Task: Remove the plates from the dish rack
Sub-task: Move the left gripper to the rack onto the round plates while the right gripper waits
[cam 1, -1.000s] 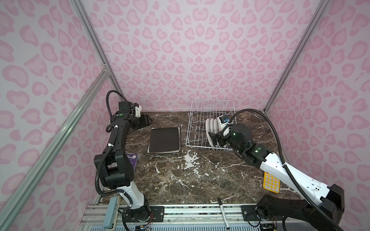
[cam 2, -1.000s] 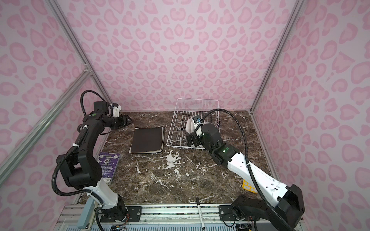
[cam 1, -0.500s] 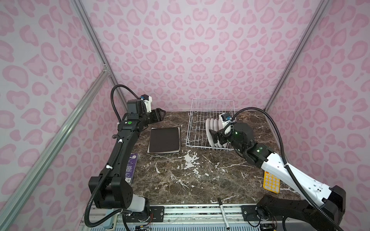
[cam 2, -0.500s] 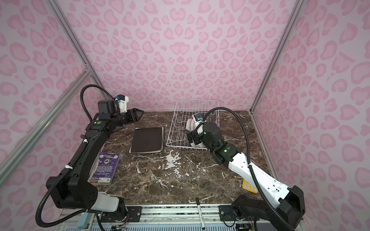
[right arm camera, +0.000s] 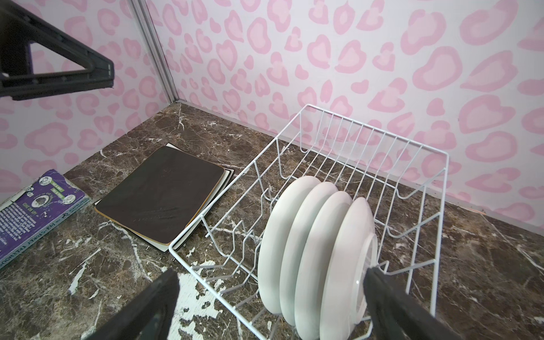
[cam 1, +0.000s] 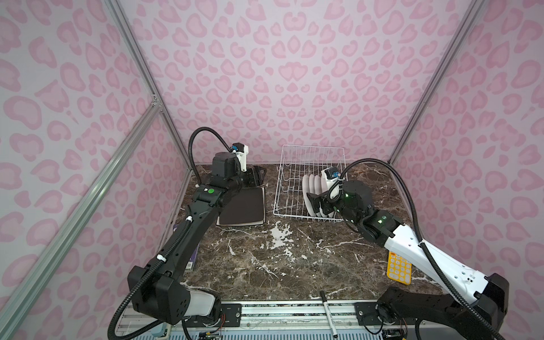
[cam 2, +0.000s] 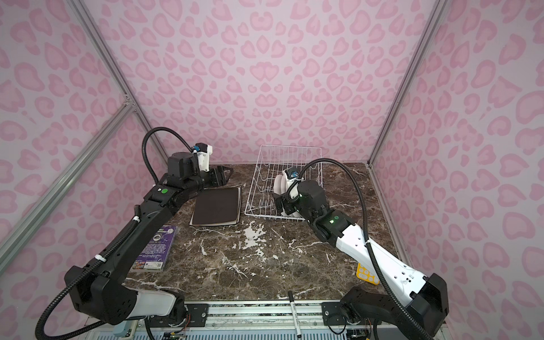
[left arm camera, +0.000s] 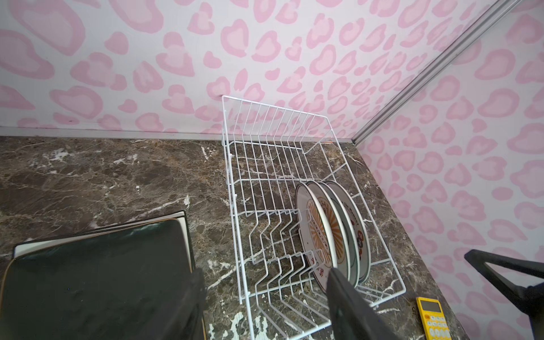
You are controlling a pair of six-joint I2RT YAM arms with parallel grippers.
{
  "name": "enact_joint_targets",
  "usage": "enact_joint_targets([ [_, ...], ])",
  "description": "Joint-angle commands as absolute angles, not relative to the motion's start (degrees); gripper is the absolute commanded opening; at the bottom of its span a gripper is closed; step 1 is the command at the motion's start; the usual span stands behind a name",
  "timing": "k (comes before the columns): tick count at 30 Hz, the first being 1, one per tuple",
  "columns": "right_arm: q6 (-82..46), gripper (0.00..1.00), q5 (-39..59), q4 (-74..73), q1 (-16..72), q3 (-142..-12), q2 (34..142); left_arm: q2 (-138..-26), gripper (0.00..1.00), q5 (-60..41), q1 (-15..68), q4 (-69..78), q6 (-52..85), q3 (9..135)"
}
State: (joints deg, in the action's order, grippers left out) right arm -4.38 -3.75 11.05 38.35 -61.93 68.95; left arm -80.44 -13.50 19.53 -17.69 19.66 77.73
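1. In both top views the three square plates [cam 1: 243, 206] lie stacked on the table [cam 1: 279, 265], just under the left gripper [cam 1: 256, 176] and outside the dish rack [cam 1: 290, 215]. That share looks done. Four round plates [cam 1: 313, 187] stand in the rack at the right gripper [cam 1: 314, 203], yet to be unloaded.
2. Left wrist view: the left jaws are half-spread and empty. The rack's side rim lies ahead of them, with bare marble beyond the stack.
3. Right wrist view: the right jaws are wide and hover above and short of the round plates, clamping none. Prongs and the near rim are clear of them.
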Motion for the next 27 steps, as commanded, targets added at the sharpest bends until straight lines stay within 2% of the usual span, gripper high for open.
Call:
enact_joint_targets([
  [1, -6.2, 0.99, -3.3, 12.5, 38.2, -62.2, 68.3, -82.2, 0.67, -11.4, 21.7, -14.6, 19.5, 78.1],
  [9, -8.2, 0.99, -3.0, 14.3, 36.7, -60.6, 66.8, -89.5, 0.64, -11.9, 27.3, -13.7, 22.1, 80.9],
  [20, -10.5, 0.99, 2.1, 18.1, 30.3, -59.6, 65.5, -100.0, 0.59, -13.5, 32.4, -15.4, 27.2, 87.3],
  [25, -10.9, 0.99, 2.7, 18.1, 29.3, -59.0, 65.6, -104.3, 0.54, -15.5, 33.0, -18.1, 28.1, 91.0],
  [27, -11.0, 0.99, 2.4, 18.4, 29.3, -59.1, 65.5, -106.2, 0.47, -15.9, 33.0, -19.9, 28.3, 92.8],
])
